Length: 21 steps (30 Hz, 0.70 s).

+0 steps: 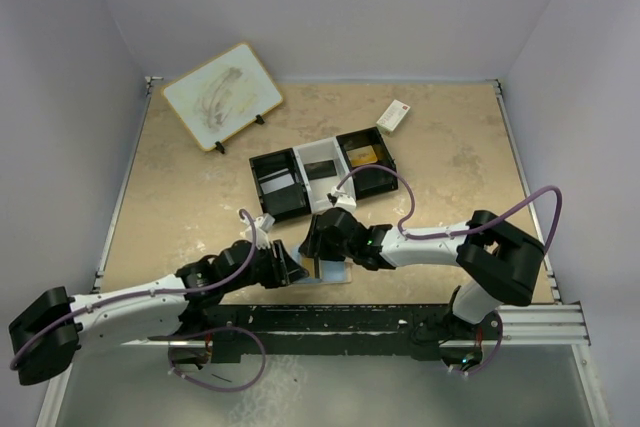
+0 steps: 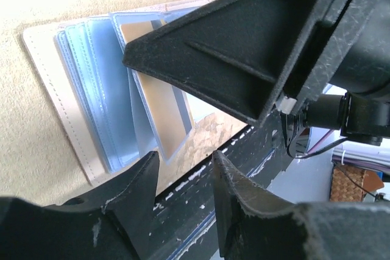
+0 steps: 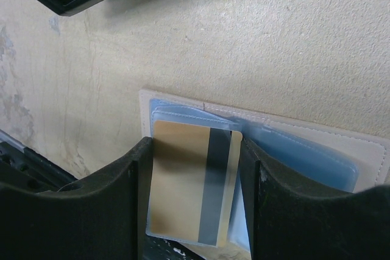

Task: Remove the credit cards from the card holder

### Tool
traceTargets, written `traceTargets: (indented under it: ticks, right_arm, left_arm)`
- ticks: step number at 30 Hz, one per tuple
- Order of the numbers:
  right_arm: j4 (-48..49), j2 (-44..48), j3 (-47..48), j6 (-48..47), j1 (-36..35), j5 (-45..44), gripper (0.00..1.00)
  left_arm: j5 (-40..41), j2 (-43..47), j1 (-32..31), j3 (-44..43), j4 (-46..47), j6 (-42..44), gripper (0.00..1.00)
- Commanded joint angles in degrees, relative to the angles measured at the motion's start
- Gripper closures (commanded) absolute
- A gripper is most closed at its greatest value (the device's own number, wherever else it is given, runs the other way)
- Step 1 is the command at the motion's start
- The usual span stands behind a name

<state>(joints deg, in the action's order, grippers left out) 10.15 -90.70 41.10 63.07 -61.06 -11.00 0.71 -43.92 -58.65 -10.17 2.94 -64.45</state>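
The card holder (image 1: 338, 272) lies open near the table's front edge, cream outside (image 2: 46, 83) and pale blue inside (image 3: 317, 156). Its clear sleeves fan out toward the edge. A gold credit card (image 3: 183, 181) with a dark stripe sits in one sleeve. My right gripper (image 3: 196, 144) is shut across that card's width, one finger on each long side. From the other side, my left gripper (image 2: 184, 165) stands open just short of the sleeve's end (image 2: 167, 150), with nothing between its fingers. In the top view the two grippers (image 1: 292, 269) (image 1: 322, 247) meet over the holder.
A black-and-white three-compartment tray (image 1: 298, 152) sits just behind the grippers, with a gold card (image 1: 362, 156) in its right compartment. A white box with a red mark (image 1: 393, 115) lies further back, and a small whiteboard on a stand (image 1: 222, 95) at the back left. A black rail (image 1: 400, 322) runs along the front edge.
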Motion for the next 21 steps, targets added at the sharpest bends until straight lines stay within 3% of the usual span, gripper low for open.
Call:
traceTargets:
  ticks: [1,15,21]
  right_arm:
    - [0.40,0.34,-0.59,0.92,0.23,-1.98,0.46]
    - [2.06,1.60,-1.37,0.67,0.21,-1.05,0.44]
    - [1.84,4.44,-1.64,-0.35,0.23,-1.30,0.40]
  left_arm:
    - [2.07,-3.00,-0.21,3.19,13.88,-3.27,0.65]
    - [6.86,-8.67,-0.23,5.98,26.34,-6.41,0.80]
    - [5.76,-15.60,-0.18,4.89,29.62,-6.20,0.83]
